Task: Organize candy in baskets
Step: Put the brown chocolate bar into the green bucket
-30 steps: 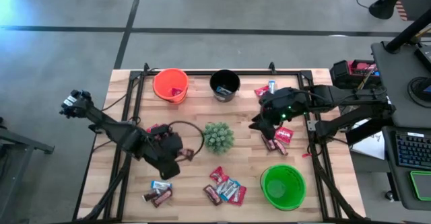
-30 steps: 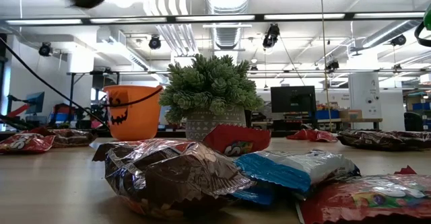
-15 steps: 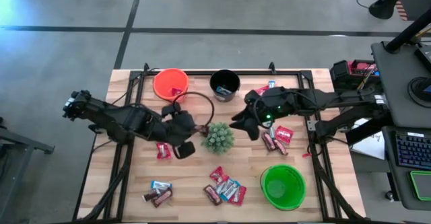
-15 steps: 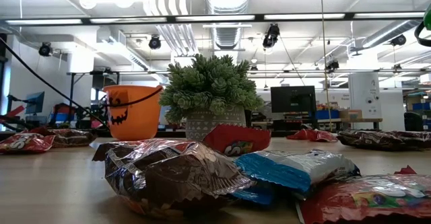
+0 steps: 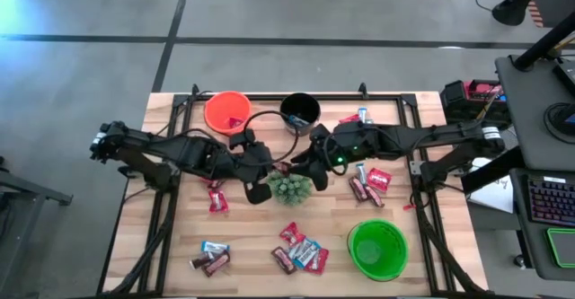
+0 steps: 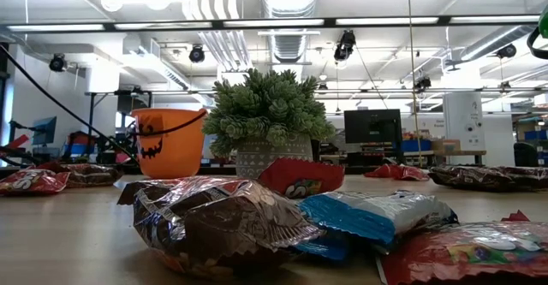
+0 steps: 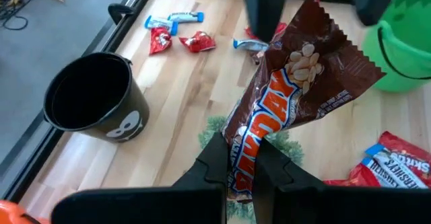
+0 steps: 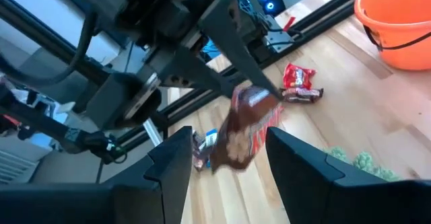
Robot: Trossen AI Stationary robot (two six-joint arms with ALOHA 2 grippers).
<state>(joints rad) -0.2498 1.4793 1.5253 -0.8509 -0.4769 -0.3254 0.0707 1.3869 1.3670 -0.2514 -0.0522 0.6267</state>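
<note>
My left gripper (image 5: 272, 166) hangs above the spiky green plant (image 5: 290, 188), shut on a dark brown candy bar with orange lettering (image 7: 289, 83). My right gripper (image 5: 303, 162) is open and faces it. Its fingers (image 7: 259, 9) stand on either side of the bar's free end without touching. The orange bucket (image 5: 227, 112) and black bucket (image 5: 300, 112) stand on the table at the far edge. The green bucket (image 5: 377, 248) stands near right. Loose candy lies flat on the table near the front (image 5: 297, 250) and on the right (image 5: 368, 185). My left gripper pinches the brown candy bar by its lower end (image 7: 244, 158) between its two fingers (image 7: 217, 162). The bar is lifted clear above the plant. It sticks out beyond the fingertips toward my right gripper, tilted, with its crimped free end (image 7: 316, 15) uppermost.
More candy lies near left (image 5: 212, 259), as a red piece (image 5: 217, 199) left of the plant, and at the far right (image 5: 353, 119). One wrapper shows inside the orange bucket (image 5: 237, 122). Black frame rails (image 5: 180, 128) run along the table's sides.
My left gripper has carried the brown bar up from the table's near-left part toward the far right, stopping above the plant. My right gripper has moved left toward the plant until it faces the left gripper.
</note>
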